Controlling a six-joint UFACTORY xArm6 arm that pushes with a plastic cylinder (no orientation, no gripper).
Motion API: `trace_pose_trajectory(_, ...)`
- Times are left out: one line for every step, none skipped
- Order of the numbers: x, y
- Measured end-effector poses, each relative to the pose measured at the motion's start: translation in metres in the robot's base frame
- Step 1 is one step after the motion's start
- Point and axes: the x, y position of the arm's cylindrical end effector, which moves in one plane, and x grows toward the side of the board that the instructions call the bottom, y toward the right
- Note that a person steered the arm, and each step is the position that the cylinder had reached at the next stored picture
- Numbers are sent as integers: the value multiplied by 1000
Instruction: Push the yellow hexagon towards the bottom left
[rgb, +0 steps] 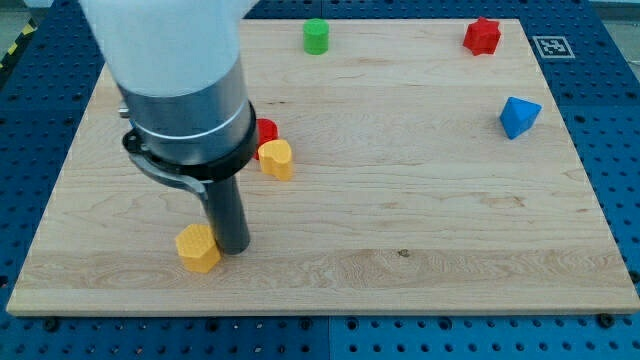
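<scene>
The yellow hexagon (198, 248) lies on the wooden board (420, 210) in the lower left part of the view. My tip (233, 249) stands on the board right against the hexagon's right side, touching it. The arm's wide body rises above it and covers the board's upper left.
A second yellow block (277, 158) and a red cylinder (266, 130) sit together near the middle, just right of the arm. A green cylinder (316, 35) is at the top, a red block (482, 35) at the top right, a blue block (518, 116) at the right.
</scene>
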Motion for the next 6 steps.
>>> trace_pose_trajectory(0,-15)
trace_pose_trajectory(0,-26)
trace_pose_trajectory(1,-37)
trace_pose_trajectory(8,-44)
trace_pose_trajectory(13,-42)
trace_pose_trajectory(24,-36)
